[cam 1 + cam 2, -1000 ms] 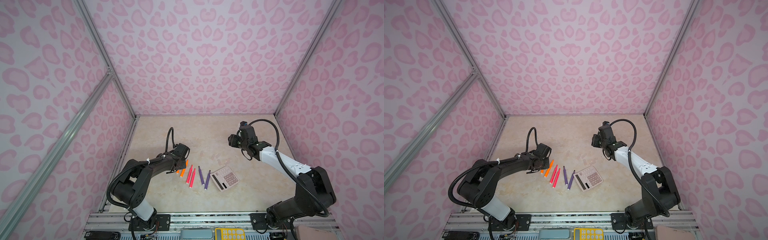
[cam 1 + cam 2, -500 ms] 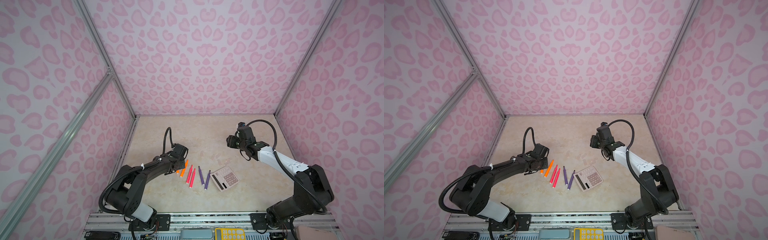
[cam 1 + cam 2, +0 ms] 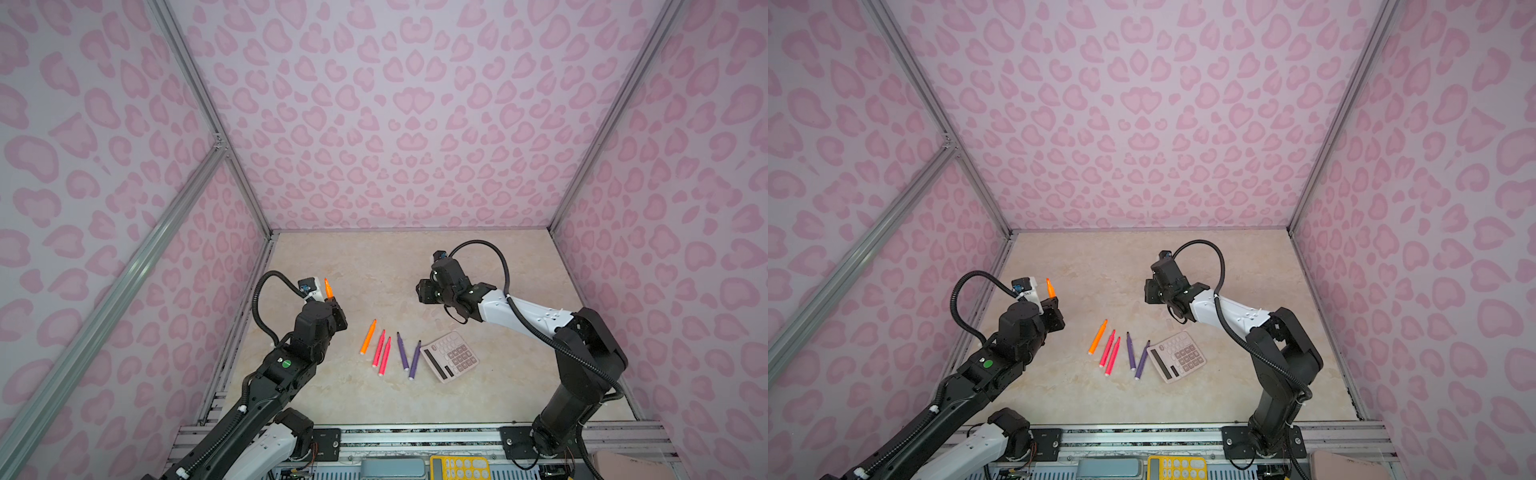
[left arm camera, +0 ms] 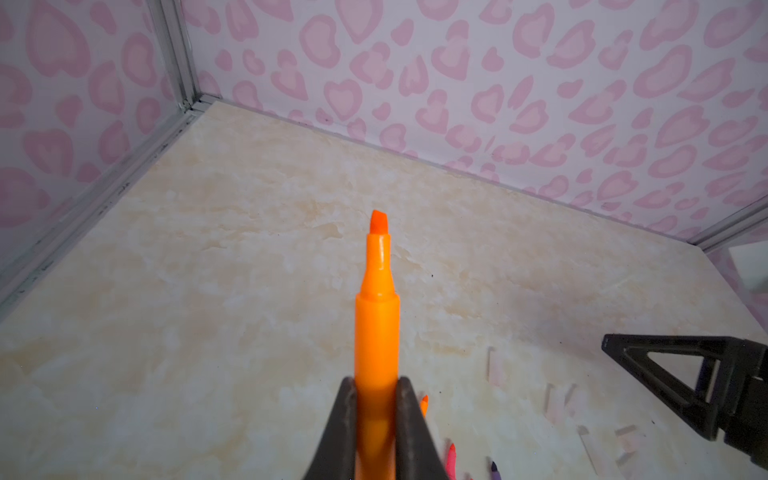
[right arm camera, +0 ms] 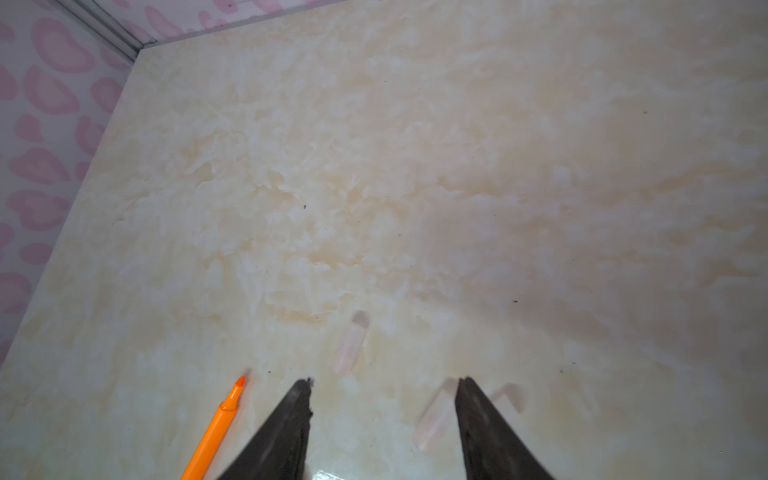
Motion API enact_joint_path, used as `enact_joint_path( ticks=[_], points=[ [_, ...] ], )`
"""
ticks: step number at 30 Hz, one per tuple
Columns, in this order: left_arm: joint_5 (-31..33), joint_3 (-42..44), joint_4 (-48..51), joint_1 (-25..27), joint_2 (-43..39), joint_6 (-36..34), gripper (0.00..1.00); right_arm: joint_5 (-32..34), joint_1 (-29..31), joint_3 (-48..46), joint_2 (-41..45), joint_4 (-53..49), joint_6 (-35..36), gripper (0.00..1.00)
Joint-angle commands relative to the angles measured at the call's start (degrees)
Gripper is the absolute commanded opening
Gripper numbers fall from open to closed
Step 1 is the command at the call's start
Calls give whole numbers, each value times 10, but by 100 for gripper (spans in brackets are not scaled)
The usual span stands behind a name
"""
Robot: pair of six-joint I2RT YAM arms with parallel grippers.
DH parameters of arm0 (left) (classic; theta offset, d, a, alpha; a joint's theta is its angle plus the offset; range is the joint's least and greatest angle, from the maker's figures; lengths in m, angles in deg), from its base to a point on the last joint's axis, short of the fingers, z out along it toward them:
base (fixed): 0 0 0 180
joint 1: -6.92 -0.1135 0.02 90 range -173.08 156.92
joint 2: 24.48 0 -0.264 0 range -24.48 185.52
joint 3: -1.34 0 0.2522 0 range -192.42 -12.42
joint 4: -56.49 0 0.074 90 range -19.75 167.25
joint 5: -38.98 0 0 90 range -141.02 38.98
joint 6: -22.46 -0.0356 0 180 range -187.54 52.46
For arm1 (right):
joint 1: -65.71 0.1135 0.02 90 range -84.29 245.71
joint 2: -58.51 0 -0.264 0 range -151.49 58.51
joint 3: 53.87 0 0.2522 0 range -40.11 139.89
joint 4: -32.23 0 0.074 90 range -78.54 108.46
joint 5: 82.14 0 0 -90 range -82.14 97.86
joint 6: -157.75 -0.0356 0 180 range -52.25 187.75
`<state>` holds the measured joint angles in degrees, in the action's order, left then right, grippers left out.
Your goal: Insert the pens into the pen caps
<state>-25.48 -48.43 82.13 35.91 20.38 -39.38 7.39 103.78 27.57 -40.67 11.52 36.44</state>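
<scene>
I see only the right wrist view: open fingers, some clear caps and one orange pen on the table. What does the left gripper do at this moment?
Observer: The left gripper is shut on a second orange pen, held above the table, its tip uncapped.
Operator: How many pens lie on the table in total?
Observer: Five, in a row in both top views: the orange pen that you see, two pink-red pens and two purple pens.
Operator: Is something else near this row?
Observer: A pink calculator lies close beside the purple pen at the row's end, on the right arm's side.
</scene>
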Motion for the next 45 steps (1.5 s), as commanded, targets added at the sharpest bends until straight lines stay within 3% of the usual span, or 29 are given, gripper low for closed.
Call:
enact_joint_path(
  ticks=[1,7,13,21,32,45],
  points=[
    [-24,-1,-21,0,-6,-30,4,21,8,21,-6,0,-3,58],
    [-247,34,-157,0,9,-72,4,20,46,-79,88,97,-23,68],
    [-330,31,-209,0,75,-74,4,-5,91,-173,161,232,-55,68],
    [-407,52,-254,1,106,-68,4,-46,117,-175,150,286,-69,67],
    [-418,56,-275,19,139,-65,4,-75,118,-172,139,305,-88,64],
    [-401,38,-292,60,170,-74,4,-58,121,-134,96,263,-117,44]
  ],
)
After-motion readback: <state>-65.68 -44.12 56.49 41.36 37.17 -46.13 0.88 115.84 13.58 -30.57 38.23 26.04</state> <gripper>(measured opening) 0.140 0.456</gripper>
